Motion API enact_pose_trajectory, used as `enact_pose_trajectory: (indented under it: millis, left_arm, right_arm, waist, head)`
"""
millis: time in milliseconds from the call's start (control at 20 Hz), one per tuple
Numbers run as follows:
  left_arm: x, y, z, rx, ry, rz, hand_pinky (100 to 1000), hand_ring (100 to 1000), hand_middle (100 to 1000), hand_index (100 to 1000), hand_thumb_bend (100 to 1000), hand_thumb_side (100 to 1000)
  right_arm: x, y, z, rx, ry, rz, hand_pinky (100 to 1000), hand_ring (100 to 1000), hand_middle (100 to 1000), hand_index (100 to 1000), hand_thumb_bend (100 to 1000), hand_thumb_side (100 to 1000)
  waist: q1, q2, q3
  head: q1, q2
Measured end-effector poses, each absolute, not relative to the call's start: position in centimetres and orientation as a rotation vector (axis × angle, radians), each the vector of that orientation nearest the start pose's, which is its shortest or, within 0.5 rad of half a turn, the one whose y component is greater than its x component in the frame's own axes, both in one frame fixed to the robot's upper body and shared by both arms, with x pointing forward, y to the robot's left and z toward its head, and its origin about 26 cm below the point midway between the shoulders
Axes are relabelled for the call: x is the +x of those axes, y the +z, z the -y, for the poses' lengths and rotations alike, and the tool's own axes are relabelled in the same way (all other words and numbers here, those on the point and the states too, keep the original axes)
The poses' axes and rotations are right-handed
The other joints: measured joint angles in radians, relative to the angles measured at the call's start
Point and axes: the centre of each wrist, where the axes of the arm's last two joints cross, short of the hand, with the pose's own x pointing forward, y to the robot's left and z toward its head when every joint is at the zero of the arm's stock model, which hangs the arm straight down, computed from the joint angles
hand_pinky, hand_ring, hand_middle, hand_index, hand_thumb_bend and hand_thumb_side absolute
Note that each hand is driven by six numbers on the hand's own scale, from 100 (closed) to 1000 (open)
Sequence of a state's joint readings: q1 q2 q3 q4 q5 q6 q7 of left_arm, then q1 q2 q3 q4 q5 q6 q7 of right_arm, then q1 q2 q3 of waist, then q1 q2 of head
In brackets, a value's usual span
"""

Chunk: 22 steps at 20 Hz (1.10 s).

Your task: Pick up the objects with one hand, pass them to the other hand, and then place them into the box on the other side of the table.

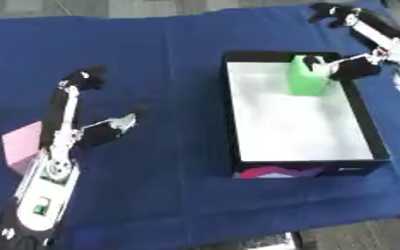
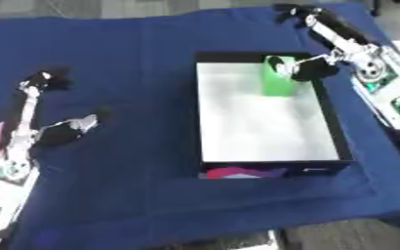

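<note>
Both hands are in my view: nearest me, my left hand (image 1: 84,129) lies spread wide on the blue cloth (image 1: 169,185), fingers straight and thumb splayed, holding nothing, with a pink block (image 1: 20,141) just beside it. Farther off, my right hand (image 2: 310,66) reaches over the far right corner of the black box (image 2: 344,146), thumb and fingers spread wide near a green block (image 2: 278,78) that stands upright inside on the white floor
</note>
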State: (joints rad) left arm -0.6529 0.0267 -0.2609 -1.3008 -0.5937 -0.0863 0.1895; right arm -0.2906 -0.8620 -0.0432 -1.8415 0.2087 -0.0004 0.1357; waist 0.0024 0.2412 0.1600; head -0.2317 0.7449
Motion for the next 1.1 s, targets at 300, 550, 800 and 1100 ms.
enact_pose_trajectory:
  millis: [300, 550, 800, 1100]
  left_arm:
    - [39.9, 13.8, -10.7, 0.424, -0.702, 2.137, 805, 662, 617, 816, 738, 398]
    - [39.9, 16.1, -11.6, 0.445, -0.709, 2.139, 809, 673, 621, 817, 745, 408]
    - [39.8, 19.1, -13.4, 0.478, -0.802, 2.103, 814, 686, 627, 817, 755, 408]
    - [39.5, 21.4, -14.4, 0.498, -0.889, 2.078, 825, 727, 663, 826, 805, 466]
  right_arm:
    - [29.4, 26.4, 34.9, -0.771, 0.896, 2.003, 896, 967, 779, 994, 100, 287]
    - [28.8, 26.6, 35.2, -0.701, 0.844, 2.037, 891, 958, 768, 993, 100, 287]
    - [28.3, 27.8, 36.7, -0.482, 0.718, 2.066, 890, 954, 765, 993, 100, 292]
    - [28.0, 28.6, 38.1, -0.376, 0.641, 2.067, 891, 949, 754, 983, 100, 297]
  waist:
    - [0.001, 0.0, 0.013]
    - [0.007, 0.0, 0.025]
    - [0.02, -0.002, 0.034]
    - [0.037, -0.012, 0.055]
  head:
    - [0.071, 0.0]
    - [0.089, 0.001]
    - [0.08, 0.006]
    - [0.067, 0.01]
